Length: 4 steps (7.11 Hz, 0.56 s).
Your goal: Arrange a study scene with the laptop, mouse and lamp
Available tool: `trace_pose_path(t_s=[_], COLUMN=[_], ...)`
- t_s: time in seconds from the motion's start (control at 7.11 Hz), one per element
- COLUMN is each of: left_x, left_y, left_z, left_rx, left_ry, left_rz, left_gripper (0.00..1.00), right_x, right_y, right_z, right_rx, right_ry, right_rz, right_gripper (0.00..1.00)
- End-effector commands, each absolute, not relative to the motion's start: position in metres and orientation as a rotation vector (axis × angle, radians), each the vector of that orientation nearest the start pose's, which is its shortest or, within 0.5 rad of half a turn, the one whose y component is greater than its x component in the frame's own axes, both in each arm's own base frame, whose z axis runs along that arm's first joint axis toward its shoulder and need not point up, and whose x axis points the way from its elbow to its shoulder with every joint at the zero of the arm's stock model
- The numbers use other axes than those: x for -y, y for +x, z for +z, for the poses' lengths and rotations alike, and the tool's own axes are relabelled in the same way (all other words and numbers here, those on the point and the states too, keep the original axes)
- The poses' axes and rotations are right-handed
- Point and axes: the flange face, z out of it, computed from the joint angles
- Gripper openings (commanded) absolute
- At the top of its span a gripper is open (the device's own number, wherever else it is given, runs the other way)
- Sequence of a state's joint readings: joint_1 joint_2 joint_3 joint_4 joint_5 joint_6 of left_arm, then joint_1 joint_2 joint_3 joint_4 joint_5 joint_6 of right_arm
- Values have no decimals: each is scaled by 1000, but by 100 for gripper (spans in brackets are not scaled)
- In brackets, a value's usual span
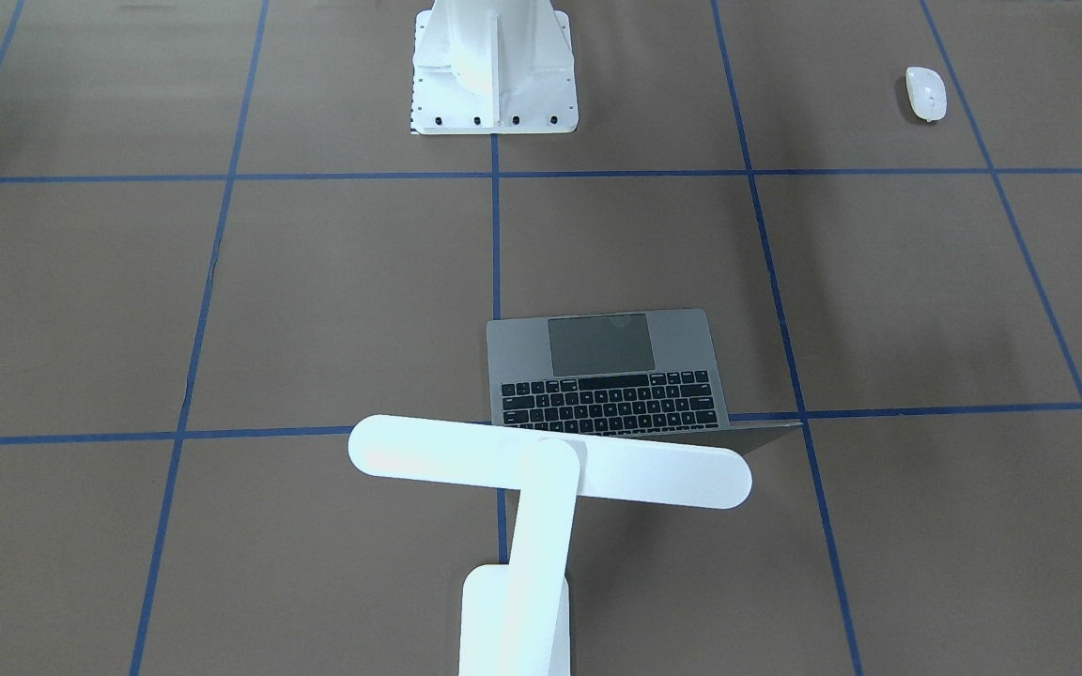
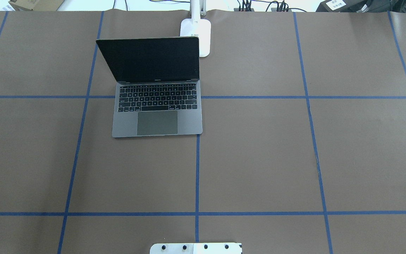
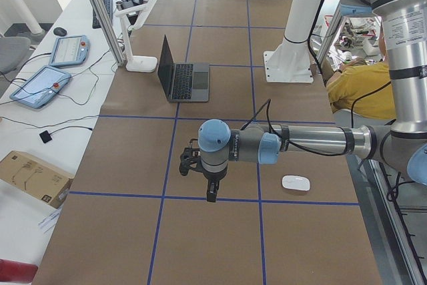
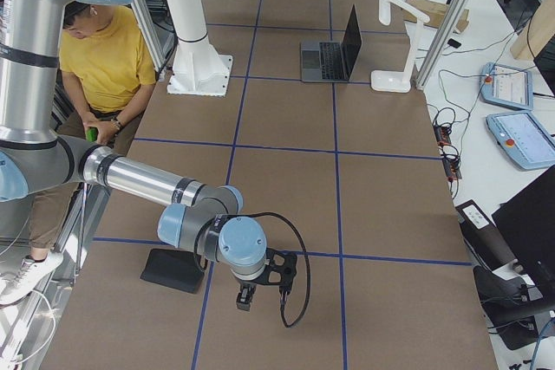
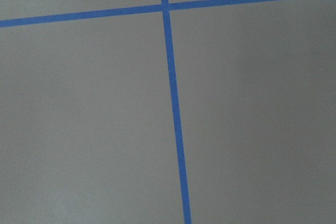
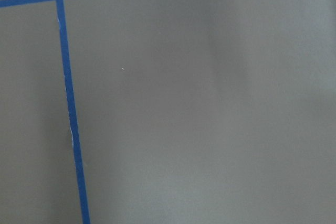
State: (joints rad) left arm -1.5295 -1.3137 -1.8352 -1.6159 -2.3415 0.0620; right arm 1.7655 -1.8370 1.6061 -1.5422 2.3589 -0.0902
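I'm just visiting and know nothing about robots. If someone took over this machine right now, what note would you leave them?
Left gripper: hangs over the table, nothing seen in it; cannot tell if open or shut.
Right gripper: the same, at the opposite end.
Laptop: open, screen dark, towards the far side.
Lamp: stands just behind the laptop.
Mouse: lies alone near the robot's left end, far from the laptop.
Done: laptop and lamp look placed.
Left: probably bring the mouse beside the laptop.
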Motion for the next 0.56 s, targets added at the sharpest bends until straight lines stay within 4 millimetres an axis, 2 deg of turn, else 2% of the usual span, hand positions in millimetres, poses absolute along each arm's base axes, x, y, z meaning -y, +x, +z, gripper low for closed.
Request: trace_pose_path(t_s=[0.0, 0.28, 0.42], left_x=[388, 386, 386], left_y=[-53, -53, -53], left_z=[636, 637, 637], left_rx=[-767, -767, -769], left_ry=[67, 68, 69], left_rz=[121, 120, 121], left_gripper=[100, 100, 100], right_x=[303, 267, 251], right_y=[122, 113, 109], right_z=[770, 784, 791], right_rx=[819, 804, 787], right_ry=[-219, -432, -509], right_rz=[391, 766, 882], right_gripper=[100, 100, 100])
